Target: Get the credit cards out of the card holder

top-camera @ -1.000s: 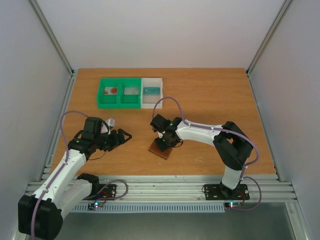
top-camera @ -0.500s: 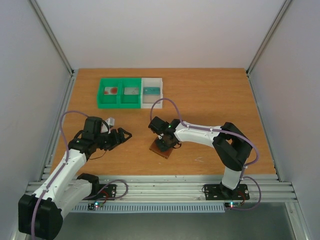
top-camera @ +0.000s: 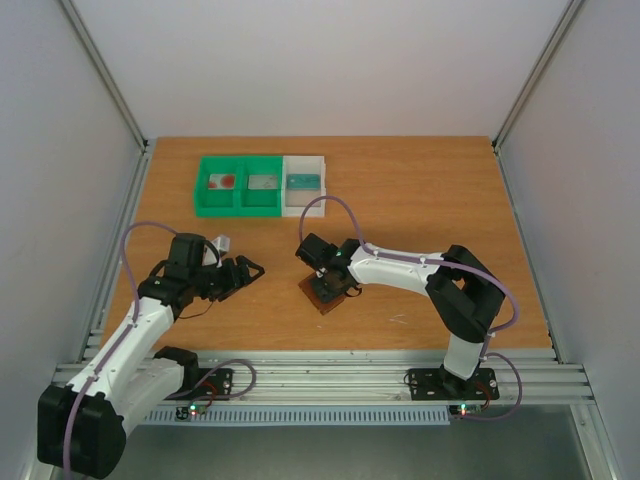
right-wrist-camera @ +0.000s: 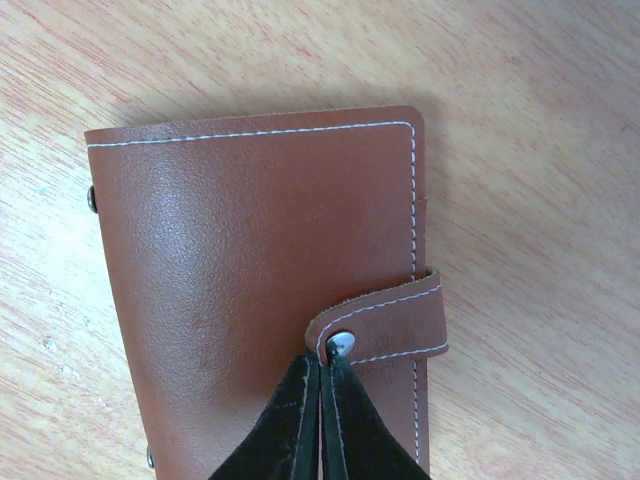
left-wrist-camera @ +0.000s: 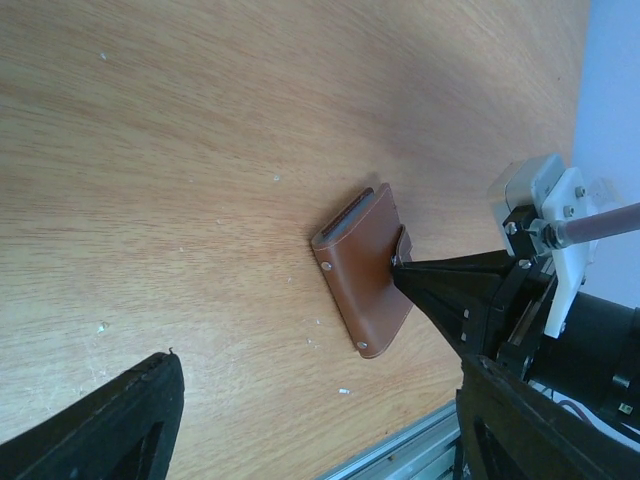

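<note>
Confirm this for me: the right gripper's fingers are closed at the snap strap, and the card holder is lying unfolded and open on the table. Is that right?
Not quite. The card holder is folded shut, not open: its strap is fastened over the stud, as the right wrist view shows. The rest holds: the right gripper has its fingers closed at that strap.

You have no text, label, brand, number or sign to read in any view. The card holder [right-wrist-camera: 250, 260] shows you only plain brown leather, with nothing stamped or printed on it. What lies in the green bins [top-camera: 240, 208] and the white bin [top-camera: 304, 208] is too small to show you any print.
</note>
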Controlling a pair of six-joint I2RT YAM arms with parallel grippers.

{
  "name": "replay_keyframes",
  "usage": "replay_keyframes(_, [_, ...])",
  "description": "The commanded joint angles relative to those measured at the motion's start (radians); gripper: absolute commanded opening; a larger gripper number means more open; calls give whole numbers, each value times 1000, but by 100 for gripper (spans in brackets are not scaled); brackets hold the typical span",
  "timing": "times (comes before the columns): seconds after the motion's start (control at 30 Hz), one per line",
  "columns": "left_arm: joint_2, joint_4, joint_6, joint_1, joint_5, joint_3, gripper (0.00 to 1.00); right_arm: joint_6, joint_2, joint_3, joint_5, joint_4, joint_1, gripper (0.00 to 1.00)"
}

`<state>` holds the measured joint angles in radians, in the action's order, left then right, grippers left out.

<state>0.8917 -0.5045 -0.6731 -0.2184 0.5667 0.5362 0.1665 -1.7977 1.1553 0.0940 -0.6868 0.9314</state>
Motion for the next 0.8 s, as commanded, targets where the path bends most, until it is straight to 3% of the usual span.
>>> replay_keyframes(0.0, [10,47,4,-4,20,-15,76,-6,4,10,10,19,7,1])
replay_keyframes(0.4, [33,130,-29,-4,90,-52,70,-146,99,-9,-143,122,7,1])
replay_keyframes(0.53, [59,198,-65,-5,121,-83,70,-273,120,-12,-226,203,7,1])
replay_keyframes(0.77, [73,460,-182,-12,214,-174,70,-391,146,-35,-362,341,7,1])
